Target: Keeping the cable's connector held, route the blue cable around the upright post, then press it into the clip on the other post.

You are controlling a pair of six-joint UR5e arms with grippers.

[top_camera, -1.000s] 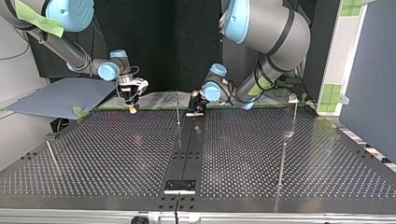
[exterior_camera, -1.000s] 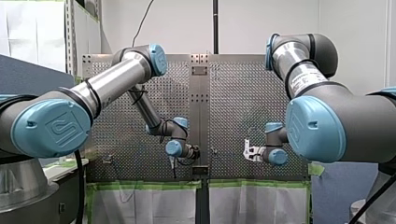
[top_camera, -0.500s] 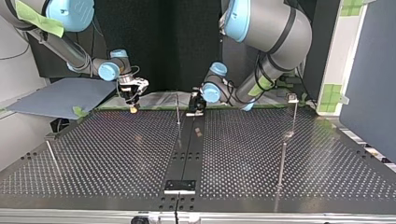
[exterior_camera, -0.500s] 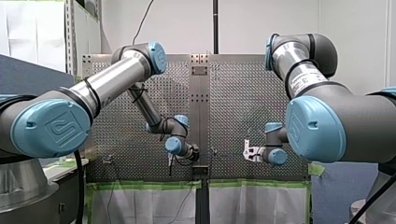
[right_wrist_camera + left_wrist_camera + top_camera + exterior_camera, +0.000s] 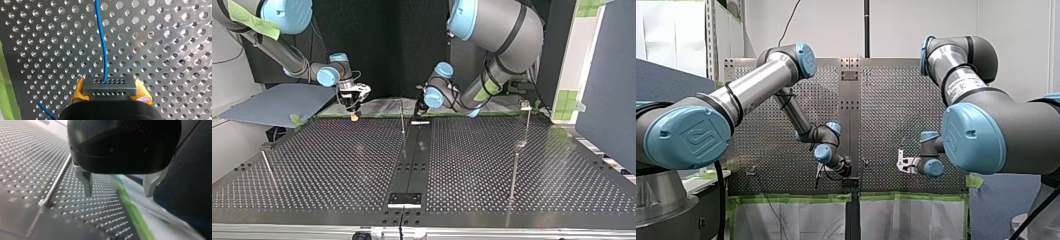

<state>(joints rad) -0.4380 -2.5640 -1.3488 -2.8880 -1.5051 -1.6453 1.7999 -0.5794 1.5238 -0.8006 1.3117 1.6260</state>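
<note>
Blue cable (image 5: 102, 42) is running out of connector (image 5: 109, 87), ahead over perforated worktop (image 5: 162, 50). R gripper (image 5: 110, 91) is clamping connector betw. yellow-padded fingers. L gripper (image 5: 117, 187) is hovering nr post (image 5: 402, 116), fingers standing apart, holding nothing.

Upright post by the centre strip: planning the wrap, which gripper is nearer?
Left. My left gripper is close beside the post, at its right in the top view; my right gripper, holding the connector, is farther, at its left.
</note>
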